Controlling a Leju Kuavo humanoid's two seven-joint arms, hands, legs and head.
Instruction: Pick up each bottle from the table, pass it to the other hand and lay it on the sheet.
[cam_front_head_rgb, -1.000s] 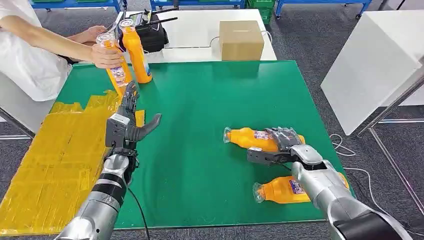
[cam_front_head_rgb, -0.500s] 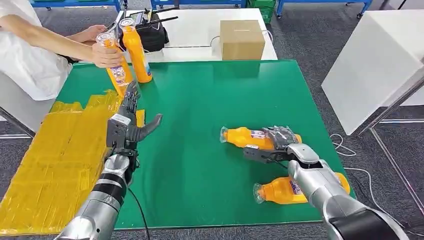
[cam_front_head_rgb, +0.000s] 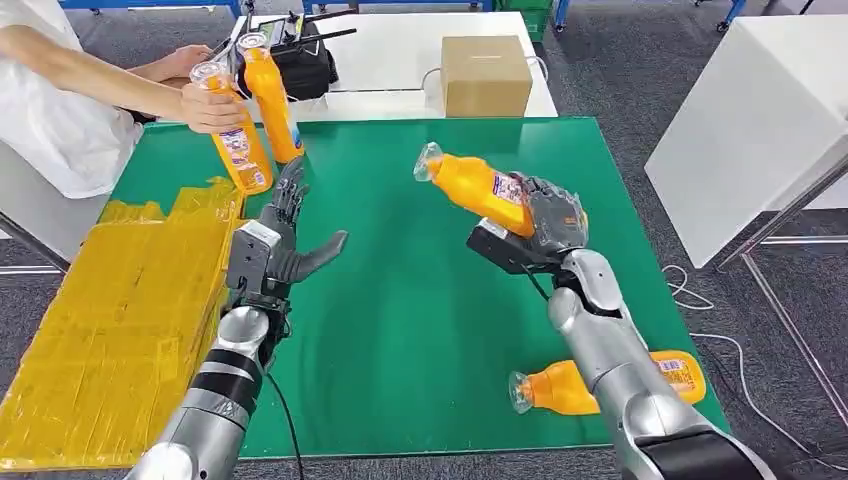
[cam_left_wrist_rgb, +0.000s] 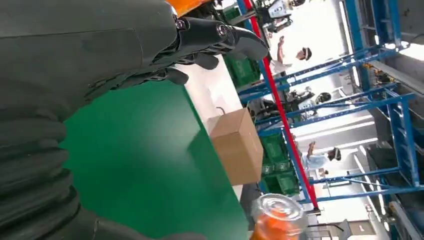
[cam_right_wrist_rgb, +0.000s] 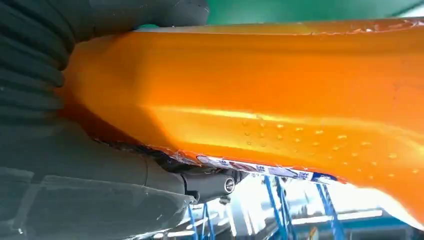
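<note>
Right hand (cam_front_head_rgb: 545, 225) grips an orange bottle (cam_front_head_rgb: 478, 187) around its lower body, off the green tabletop (cam_front_head_rgb: 400, 330), cap end tilted up and toward the left hand. Right wrist view confirms it: bottle (cam_right_wrist_rgb: 260, 100) pressed tight against the palm.

Left hand (cam_front_head_rgb: 275, 250) is empty, fingers spread, thumb out toward the middle, hovering over the tabletop just beside the sheet's inner edge. The two hands are well apart, so no handover yet.

Yellow sheet (cam_front_head_rgb: 110, 320) lies along the tabletop's left edge; no bottle lying on it that I can see.

Second bottle (cam_front_head_rgb: 600, 385) lies on its side near the front right corner, partly hidden behind the right arm.

At the far left corner a person's hand (cam_front_head_rgb: 205, 108) holds one standing bottle (cam_front_head_rgb: 235, 135); another bottle (cam_front_head_rgb: 270, 95) stands just beside it. Cardboard box (cam_front_head_rgb: 485, 75) sits on the white table beyond the far edge.

Status, my read: pick of the first bottle done, pass pending, lay-down pending. The front-right bottle is untouched, and the two at the far corner probably count too. Early in the job.
</note>
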